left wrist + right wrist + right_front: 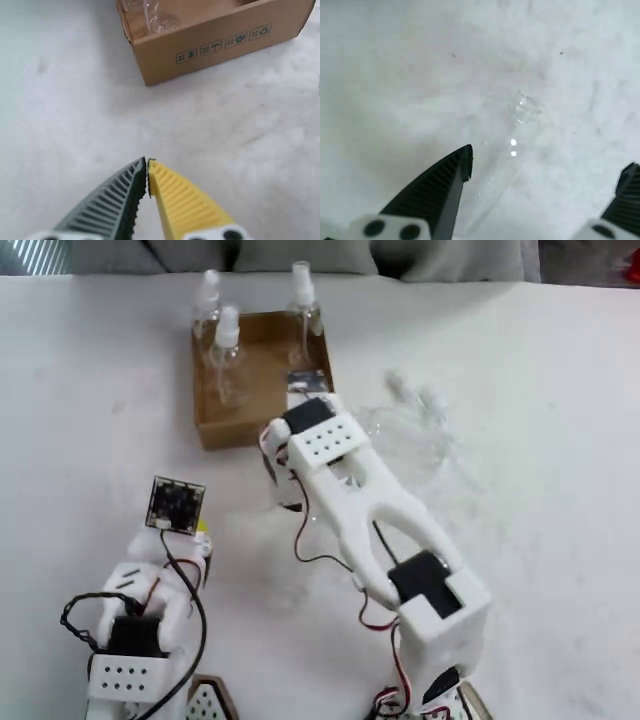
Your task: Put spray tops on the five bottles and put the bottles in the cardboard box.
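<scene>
Left arm (140,625): lower left of the high view, folded back well short of the box. Left gripper (147,172): grey and yellow fingers (182,200) pressed together tip to tip, nothing between them, pointed at bare white surface (65,110).

Right arm (390,525): runs from the lower right up to the centre of the high view, and its wrist ends just beside the box's near right corner.

Right gripper (547,165): black fingers (442,187) spread wide, gripping nothing. A clear bottle (507,167) lies on its side on the surface between them. Its open neck (524,107) points away from the gripper and carries no spray top. I cannot tell whether either finger touches it.

Cardboard box (235,430): upper centre of the high view, open side up. In the left wrist view it sits at upper right, printed side wall facing the camera.

Bottles with spray tops:
- One (228,340) stands upright inside, near the left wall.
- Two more stand at the far left corner (208,298) and far right corner (303,292), bases hard to make out.

Right of the box, faint clear glints (415,410) lie on the surface. I cannot tell how many items they are.
</scene>
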You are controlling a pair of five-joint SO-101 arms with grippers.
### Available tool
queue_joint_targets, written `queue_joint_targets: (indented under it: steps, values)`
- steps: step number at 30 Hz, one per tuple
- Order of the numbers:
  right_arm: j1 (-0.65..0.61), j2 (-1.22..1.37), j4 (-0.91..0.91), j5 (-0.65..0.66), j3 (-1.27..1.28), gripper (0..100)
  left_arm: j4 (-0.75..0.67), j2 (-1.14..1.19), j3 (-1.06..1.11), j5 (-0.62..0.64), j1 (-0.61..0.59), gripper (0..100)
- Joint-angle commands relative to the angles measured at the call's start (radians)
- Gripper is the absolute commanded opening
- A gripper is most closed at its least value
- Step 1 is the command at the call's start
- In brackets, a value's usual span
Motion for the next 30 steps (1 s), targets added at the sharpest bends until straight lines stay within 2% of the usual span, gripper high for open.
queue_joint_targets:
  steps: [1, 5, 12, 18, 25, 30]
  values:
    - [0.058, -0.127, 0.128, 0.038, -0.046, 40.6, 0.002, -0.016, -0.009, -0.012, 0.008, 2]
    - [0.185, -0.242, 0.202, 0.160, -0.003, 40.5, 0.005, -0.016, -0.020, -0.009, 0.007, 2]
    - [0.472, -0.437, 0.196, 0.233, 0.245, 40.5, 0.110, -0.013, -0.118, -0.005, 0.012, 2]
    - [0.665, -0.479, 0.094, 0.252, 0.448, 40.5, 0.178, -0.012, -0.241, -0.005, 0.013, 2]
    - [0.786, -0.472, -0.079, 0.252, 0.628, 40.5, 0.310, 0.015, -0.443, -0.005, 0.038, 2]
    - [0.817, -0.472, -0.168, 0.285, 0.718, 40.5, 0.419, 0.249, -0.664, -0.005, 0.120, 2]
